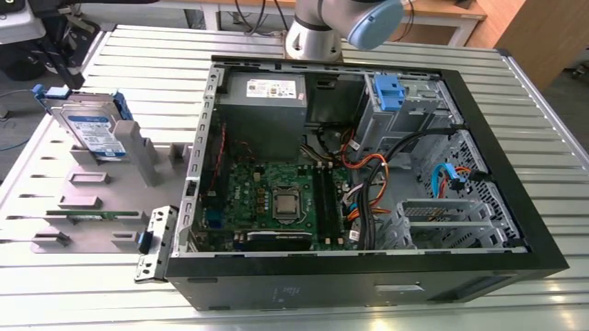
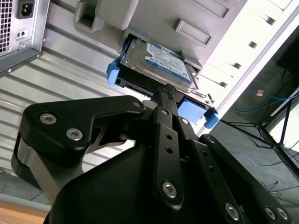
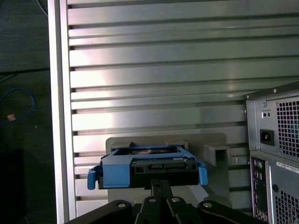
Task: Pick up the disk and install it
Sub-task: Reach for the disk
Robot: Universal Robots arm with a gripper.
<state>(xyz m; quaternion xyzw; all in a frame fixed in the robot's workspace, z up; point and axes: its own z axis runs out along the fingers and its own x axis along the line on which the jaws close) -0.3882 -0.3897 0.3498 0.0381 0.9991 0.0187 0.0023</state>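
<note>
The disk (image 1: 96, 134) was parked upright in the gray holder (image 1: 138, 155) on the desk (image 1: 74, 303), top edge left exposed for easy grabbing. The end effector (image 2: 163, 92) was pointed at it, fingers seemingly pressed together, nothing held.

Ribbed metal table (image 1: 552, 124), wooden cabinet (image 1: 538, 31) behind, dark floor (image 3: 23, 46)

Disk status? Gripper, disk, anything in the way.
Gripper shut, holding nothing, pointed at the disk. Disk upright in the gray stand, outside the open computer case. Nothing between gripper and disk.
</note>
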